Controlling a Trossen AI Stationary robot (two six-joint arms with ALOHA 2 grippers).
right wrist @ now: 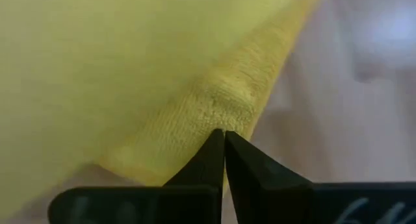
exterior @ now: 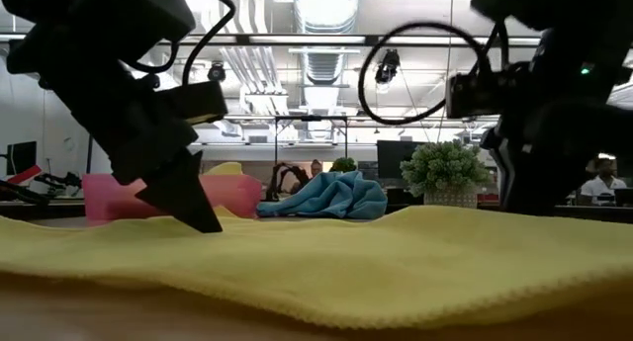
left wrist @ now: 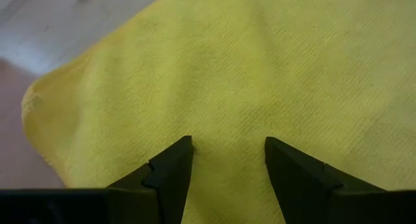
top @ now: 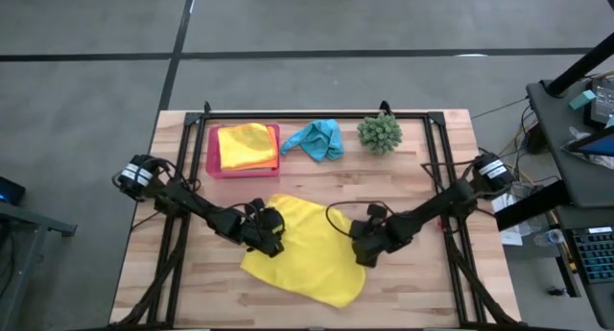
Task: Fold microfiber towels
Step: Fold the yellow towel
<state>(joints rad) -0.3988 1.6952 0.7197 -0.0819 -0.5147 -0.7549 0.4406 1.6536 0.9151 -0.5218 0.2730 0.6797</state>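
We see both arms reaching inward from the table's two sides, low over the large yellow towel (top: 307, 247) spread on the wooden table (top: 422, 293) toward its near edge. The left gripper (top: 270, 237) sits on the towel's left part, its fingers (left wrist: 170, 175) spread apart and pressing down on the flat cloth with nothing held between them. The right gripper (top: 366, 251) meets the towel's right border; its fingers (right wrist: 224, 162) are clenched together on that hem, which bunches into a small ridge at their tips. In the low view the cloth lies in shallow waves across the whole foreground, its front hem resting on the wood.

At the far side, a pink tray (top: 212, 156) holds a folded yellow and orange towel stack (top: 247, 146). Just beside it lies a crumpled turquoise towel (top: 317, 139), and beside that a small green plant ball (top: 380, 132). A band of bare wood separates these from the spread towel. Bare wood also lies outside each arm, toward the table's left and right edges, and in a narrow strip along the near edge.
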